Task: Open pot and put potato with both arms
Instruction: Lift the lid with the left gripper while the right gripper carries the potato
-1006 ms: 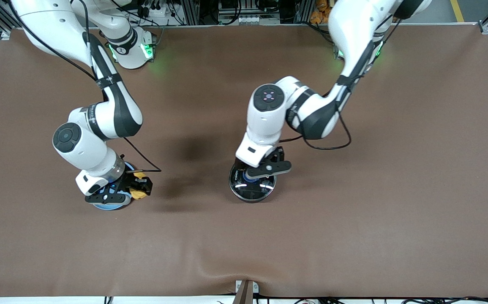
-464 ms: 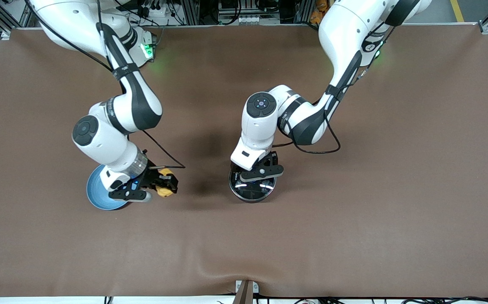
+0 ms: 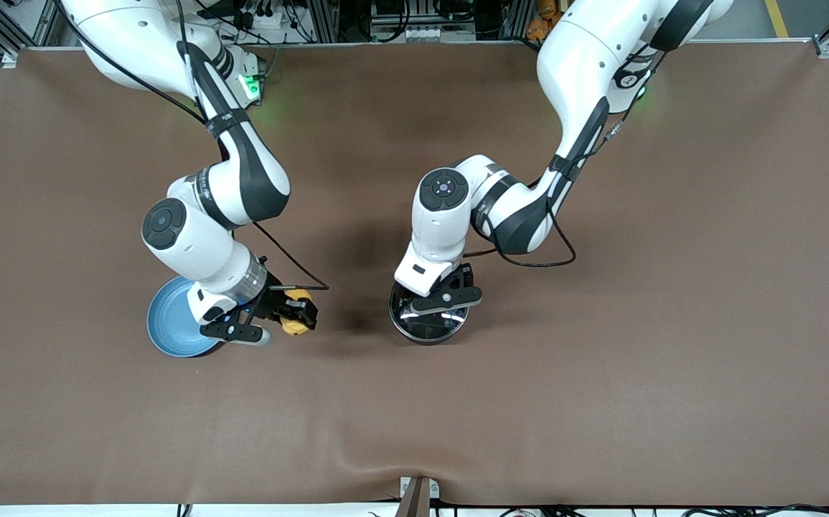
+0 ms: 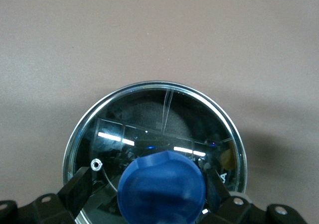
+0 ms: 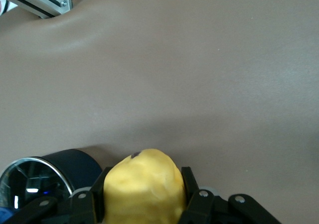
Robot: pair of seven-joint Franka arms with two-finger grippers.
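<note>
Pot (image 3: 428, 323) sits mid-table, lid (image 4: 154, 134) on; your left gripper (image 3: 441, 296) straddles its knob (image 4: 162, 193), fingers spread. Your right gripper (image 3: 292, 312) clamps the potato (image 3: 295, 321) aloft between pot and plate (image 3: 170, 327).

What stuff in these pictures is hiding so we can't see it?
- Pot's handle: not visible in any view; the left arm covers part of the pot in the front view.
- Pot's inside: left wrist view, glare on the glass lid.
- Blue plate: front view, partly under the right arm.
- Potato's underside: right wrist view, cut off.
</note>
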